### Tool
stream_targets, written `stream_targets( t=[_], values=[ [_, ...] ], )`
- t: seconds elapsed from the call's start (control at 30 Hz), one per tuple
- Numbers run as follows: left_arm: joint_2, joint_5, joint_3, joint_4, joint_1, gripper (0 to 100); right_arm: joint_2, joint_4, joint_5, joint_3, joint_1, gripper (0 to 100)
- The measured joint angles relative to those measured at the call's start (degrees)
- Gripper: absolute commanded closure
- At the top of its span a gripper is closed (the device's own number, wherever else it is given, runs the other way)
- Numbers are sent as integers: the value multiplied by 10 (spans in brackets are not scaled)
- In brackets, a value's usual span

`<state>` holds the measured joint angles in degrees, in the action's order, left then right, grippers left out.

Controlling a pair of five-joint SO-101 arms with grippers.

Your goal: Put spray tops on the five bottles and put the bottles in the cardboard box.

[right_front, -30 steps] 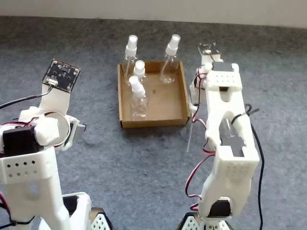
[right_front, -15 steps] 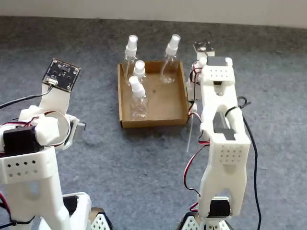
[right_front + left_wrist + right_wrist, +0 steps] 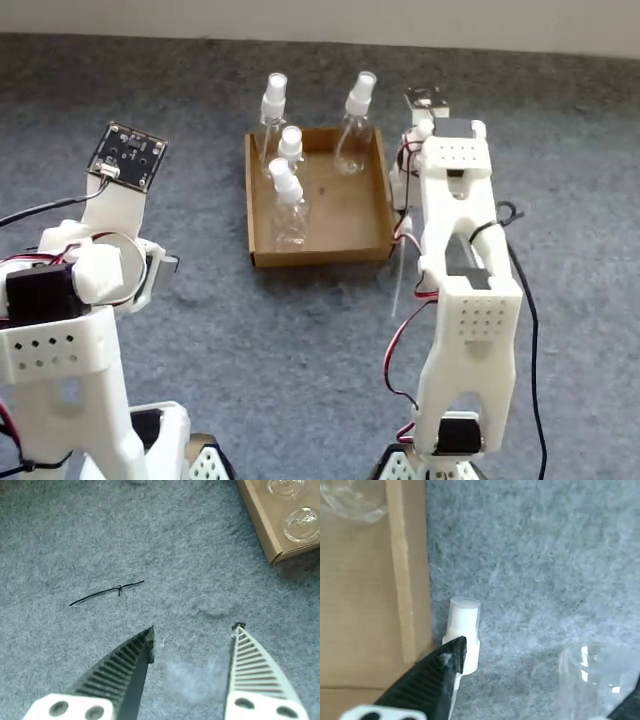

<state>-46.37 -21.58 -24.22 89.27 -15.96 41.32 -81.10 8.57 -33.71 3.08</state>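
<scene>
- The box (image 3: 262, 215) is plain brown cardboard on grey carpet (image 3: 300, 350), between the two arms.
- Four capped bottles (image 3: 287, 205) stand upright in the box: three along its left side and one in the back right corner. They are clear, with white spray heads.
- The fifth bottle (image 3: 587, 677) lies on its side outside the box on the carpet. It is clear and its mouth is uncovered.
- The loose spray top (image 3: 464, 625) is white and sits just beside the box's right wall. In the high view its thin tube (image 3: 398, 285) runs along the carpet beside the right arm.
- The right gripper (image 3: 540, 680) is low beside the box with its fingers spread wide. The dark finger's tip overlaps the spray top, and the fifth bottle lies between the fingers, nearer the other one. I cannot tell whether either finger touches anything.
- The left gripper (image 3: 194, 628) is spread and holds nothing. It hangs over bare carpet, left of the box's near corner.
- A thin black tie (image 3: 107, 592) lies on the carpet ahead of the left gripper.
</scene>
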Motion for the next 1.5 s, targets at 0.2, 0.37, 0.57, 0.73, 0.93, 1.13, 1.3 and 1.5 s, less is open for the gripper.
stream_targets(
  t=[0.2, 0.37, 0.57, 0.73, 0.93, 1.13, 1.3, 1.5],
  values=[
    [0, 0, 0, 0, 0, 765, 5, -55, 0, -70, -6, 556],
    [0, 0, -1, 0, 0, 765, 4, -98, -1, -156, 30, 556],
    [0, 0, -1, 0, 0, 765, 62, -101, -1, -178, 40, 556],
    [0, 0, -1, 0, 0, 765, 102, -101, -1, -184, 31, 556],
    [0, 0, -1, 0, 0, 765, 103, -101, -1, -185, 18, 556],
    [0, 0, -1, 0, 0, 765, 103, -101, -1, -185, 5, 556],
    [0, 0, -1, 0, 0, 765, 106, -111, -1, -193, -24, 556],
    [0, 0, -1, 0, 0, 765, 104, -171, -1, -265, 13, 556]
  ],
)
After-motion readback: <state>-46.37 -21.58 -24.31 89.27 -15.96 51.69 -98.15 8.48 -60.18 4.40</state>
